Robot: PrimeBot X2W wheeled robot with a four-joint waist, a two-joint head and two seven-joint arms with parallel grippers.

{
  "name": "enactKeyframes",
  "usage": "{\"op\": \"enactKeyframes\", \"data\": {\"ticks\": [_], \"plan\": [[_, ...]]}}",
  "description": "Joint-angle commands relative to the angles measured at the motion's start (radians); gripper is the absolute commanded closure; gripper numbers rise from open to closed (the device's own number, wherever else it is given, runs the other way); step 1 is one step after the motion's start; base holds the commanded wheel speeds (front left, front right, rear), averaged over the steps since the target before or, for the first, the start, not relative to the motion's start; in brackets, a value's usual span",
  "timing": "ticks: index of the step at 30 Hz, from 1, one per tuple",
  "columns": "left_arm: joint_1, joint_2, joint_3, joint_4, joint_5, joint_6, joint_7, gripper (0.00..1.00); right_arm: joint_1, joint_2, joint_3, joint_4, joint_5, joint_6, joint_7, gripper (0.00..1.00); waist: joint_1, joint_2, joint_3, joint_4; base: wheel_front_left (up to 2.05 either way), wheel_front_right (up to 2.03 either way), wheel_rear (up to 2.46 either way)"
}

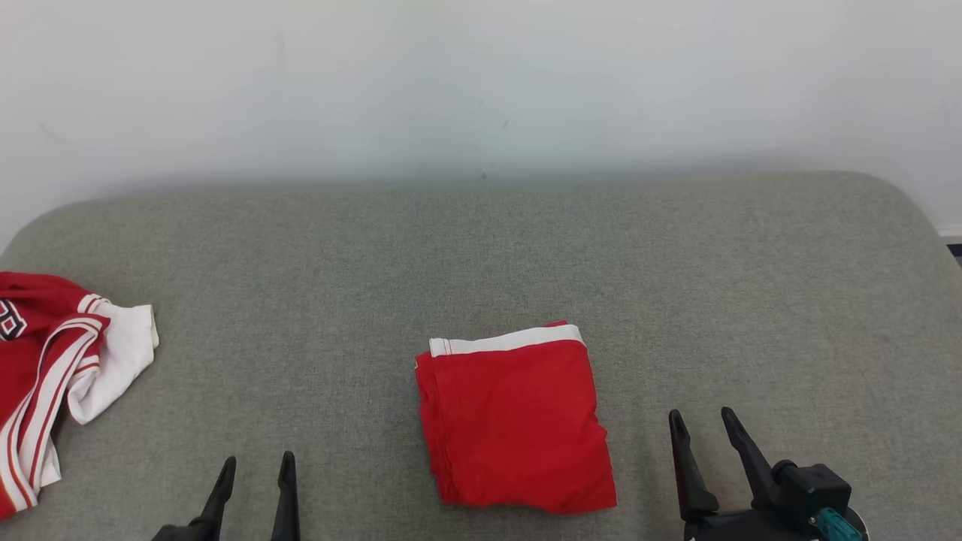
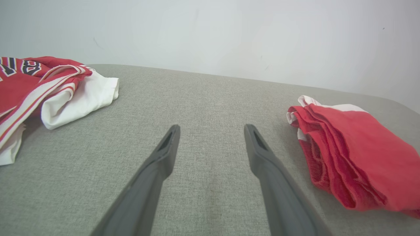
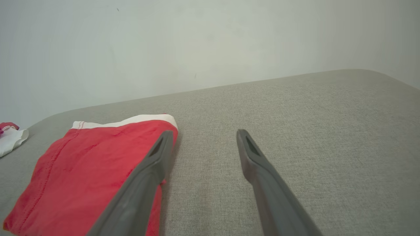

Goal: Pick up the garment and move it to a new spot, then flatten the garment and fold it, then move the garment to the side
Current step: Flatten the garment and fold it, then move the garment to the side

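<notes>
Head view, left gripper [image 1: 257,458] and right gripper [image 1: 700,412] both spread wide and empty, hovering at the near edge of the grey woven fabric pad [image 1: 481,255], folded red cloth garment with a white band [image 1: 515,428] lying flat between them, nearer the right one, crumpled red-and-white jersey [image 1: 60,361] at the left edge.

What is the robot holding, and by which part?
Nothing. The left gripper and right gripper are both open and empty; the folded garment lies free on the cushion between them.
</notes>
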Motion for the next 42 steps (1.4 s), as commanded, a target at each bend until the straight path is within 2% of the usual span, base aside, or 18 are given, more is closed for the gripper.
{"op": "enactKeyframes", "data": {"ticks": [1, 20, 27, 35, 42], "plan": [[0.024, -0.003, 0.008, -0.008, 0.012, 0.002, -0.003, 0.0, 0.015, 0.003, -0.01, 0.003, -0.01, -0.002, 0.0, 0.0, 0.0, 0.0, -0.008, -0.004, 0.0, 0.0, 0.0], [0.049, -0.006, 0.011, -0.022, 0.014, 0.002, -0.003, 0.0, 0.032, 0.004, -0.007, 0.016, 0.023, -0.002, 0.0, 0.0, 0.0, 0.0, -0.02, 0.008, 0.0, 0.0, 0.0], [0.039, -0.006, -0.009, -0.021, 0.005, 0.002, -0.003, 0.0, 0.001, 0.005, 0.029, 0.041, 0.04, -0.002, 0.0, 0.0, 0.0, 0.0, -0.003, 0.032, 0.0, 0.0, 0.0], [0.014, -0.006, -0.055, -0.022, 0.004, 0.002, -0.003, 0.0, -0.124, 0.004, 0.124, 0.17, 0.116, -0.002, 0.0, 0.0, 0.0, 0.0, 0.04, 0.101, 0.0, 0.0, 0.0], [-0.016, -0.006, -0.097, -0.024, 0.004, 0.002, -0.003, 0.0, -0.259, 0.004, 0.107, 0.388, 0.13, -0.002, 0.0, 0.0, 0.0, 0.0, 0.087, 0.168, 0.0, 0.0, 0.0]]}}
